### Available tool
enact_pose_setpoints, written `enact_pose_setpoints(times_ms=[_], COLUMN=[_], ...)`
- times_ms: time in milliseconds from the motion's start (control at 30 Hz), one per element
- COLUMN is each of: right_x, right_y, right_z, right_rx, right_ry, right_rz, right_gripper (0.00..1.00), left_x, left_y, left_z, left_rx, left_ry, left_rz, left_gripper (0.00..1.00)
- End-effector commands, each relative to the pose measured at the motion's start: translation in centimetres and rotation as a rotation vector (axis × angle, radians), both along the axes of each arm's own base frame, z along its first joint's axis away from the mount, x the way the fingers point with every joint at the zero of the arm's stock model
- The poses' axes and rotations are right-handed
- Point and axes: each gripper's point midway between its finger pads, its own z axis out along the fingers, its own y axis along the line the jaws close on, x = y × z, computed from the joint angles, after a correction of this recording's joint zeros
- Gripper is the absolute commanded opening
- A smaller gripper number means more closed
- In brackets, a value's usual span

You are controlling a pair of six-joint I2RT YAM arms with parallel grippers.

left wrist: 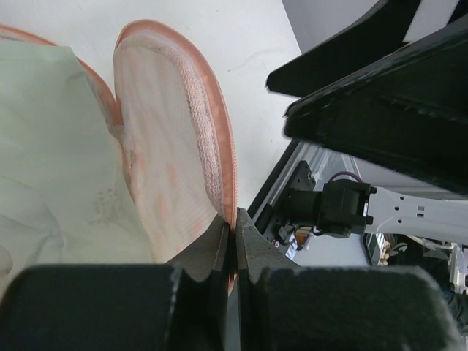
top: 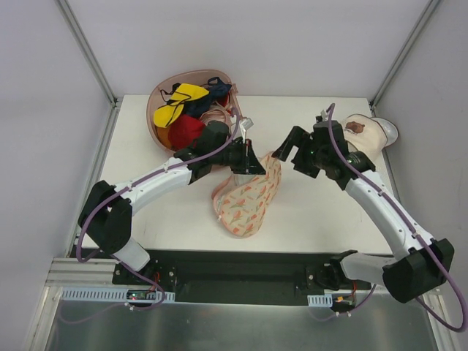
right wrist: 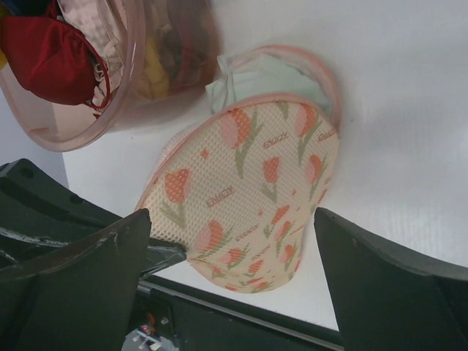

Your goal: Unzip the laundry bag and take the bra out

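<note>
The laundry bag (top: 247, 199) lies in the middle of the table, cream mesh with an orange-pink flower print (right wrist: 256, 190). Its top flap is lifted open. My left gripper (top: 256, 166) is shut on the flap's pink zipper edge (left wrist: 232, 191). Inside the opened bag the pale mint bra (left wrist: 51, 146) shows, and the right wrist view catches it at the bag's far end (right wrist: 267, 73). My right gripper (top: 289, 151) hangs open just right of the lifted flap, above the bag (right wrist: 232, 216), with nothing between its fingers.
A pink translucent basket (top: 162, 95) with red, yellow and dark garments stands at the back left, close behind the left gripper. A cream cylindrical container (top: 369, 131) lies at the back right. The table's near edge and black base rail (top: 241, 267) lie below the bag.
</note>
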Motion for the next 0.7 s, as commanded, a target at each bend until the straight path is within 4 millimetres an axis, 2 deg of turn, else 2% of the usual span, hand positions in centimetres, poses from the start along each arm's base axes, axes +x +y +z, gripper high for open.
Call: enact_pose_setpoints(times_ms=[0, 67, 100, 167, 300, 500, 567, 600, 667], right_x=[0.2, 0.6, 1.0, 1.3, 1.3, 1.6, 1.4, 1.4, 1.0], right_y=[2.5, 3.2, 3.6, 4.2, 4.6, 4.5, 4.7, 4.8, 5.0], right_z=[0.2, 0.0, 0.8, 0.4, -0.6, -0.5, -0.7, -1.0, -1.4], right_rx=[0.165, 0.178, 0.192, 0.181, 0.174, 0.127, 0.123, 0.119, 0.123], right_ry=[0.115, 0.147, 0.142, 0.169, 0.219, 0.191, 0.199, 0.204, 0.217], right_rz=[-0.116, -0.149, -0.151, -0.149, -0.154, -0.129, -0.114, -0.109, -0.093], right_gripper=[0.97, 0.96, 0.97, 0.97, 0.98, 0.99, 0.92, 0.81, 0.67], left_x=[-0.2, -0.3, -0.5, -0.3, -0.2, -0.7, -0.5, -0.4, -0.2], left_y=[-0.8, -0.9, -1.0, -0.7, -0.1, -0.4, -0.4, -0.4, -0.5], left_z=[3.2, 3.2, 3.1, 3.0, 3.2, 2.7, 2.7, 2.8, 2.9], left_rx=[-0.069, -0.071, -0.072, -0.072, -0.050, -0.034, -0.030, -0.031, -0.028], left_ry=[-0.078, -0.077, -0.072, -0.062, -0.114, -0.091, -0.092, -0.097, -0.098], left_rz=[-0.024, -0.030, -0.043, -0.031, -0.023, -0.063, -0.055, -0.053, -0.047], left_gripper=[0.00, 0.00, 0.00, 0.00, 0.00, 0.00, 0.00, 0.00, 0.00])
